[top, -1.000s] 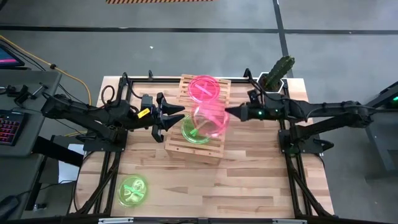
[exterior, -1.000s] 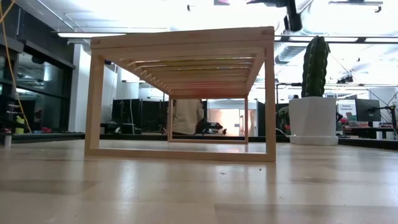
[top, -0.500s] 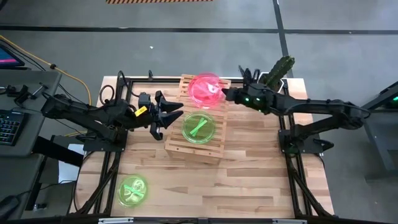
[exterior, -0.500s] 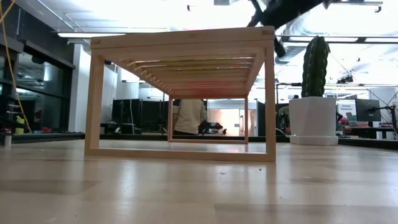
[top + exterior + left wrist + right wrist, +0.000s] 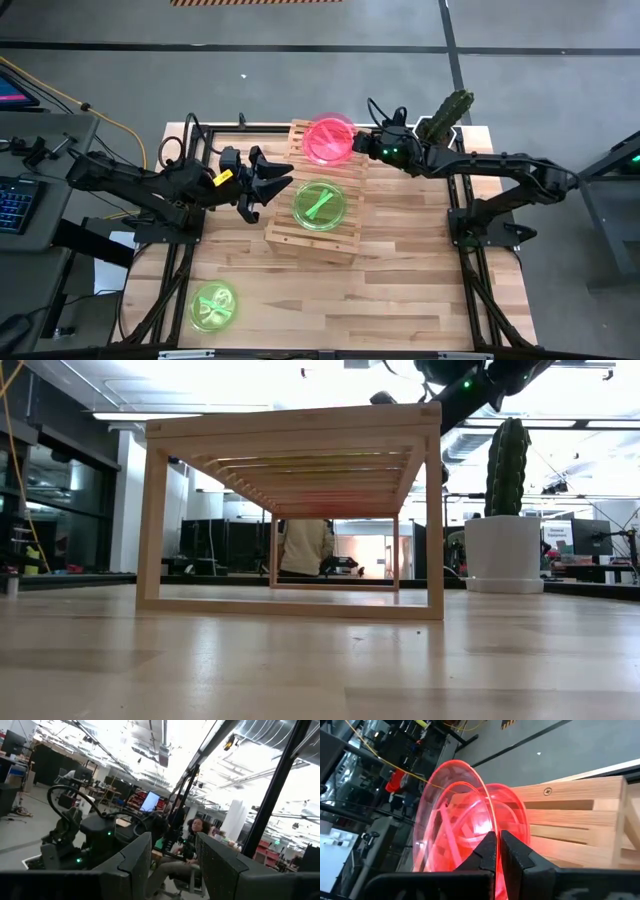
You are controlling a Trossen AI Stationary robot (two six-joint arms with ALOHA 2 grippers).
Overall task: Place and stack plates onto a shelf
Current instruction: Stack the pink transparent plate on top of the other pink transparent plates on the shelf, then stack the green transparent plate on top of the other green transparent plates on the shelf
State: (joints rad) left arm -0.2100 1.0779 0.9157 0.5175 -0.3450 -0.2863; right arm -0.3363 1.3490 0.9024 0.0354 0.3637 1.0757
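**Pink plate at the shelf's far end**

I see the pink plate (image 5: 329,140) over the far end of the shelf (image 5: 317,190), pinched at its rim by my right end effector (image 5: 358,146). A green plate (image 5: 319,205) lies mid-shelf. Beside the shelf, my left end effector (image 5: 287,186) hangs spread, holding nothing. Another green plate (image 5: 212,305) sits on the surface (image 5: 400,290).

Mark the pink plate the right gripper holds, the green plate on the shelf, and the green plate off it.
pink plate (image 5: 328,140), high view, its centre.
green plate on the shelf (image 5: 319,205), high view, centre mark.
green plate on the table (image 5: 212,305), high view, its centre.
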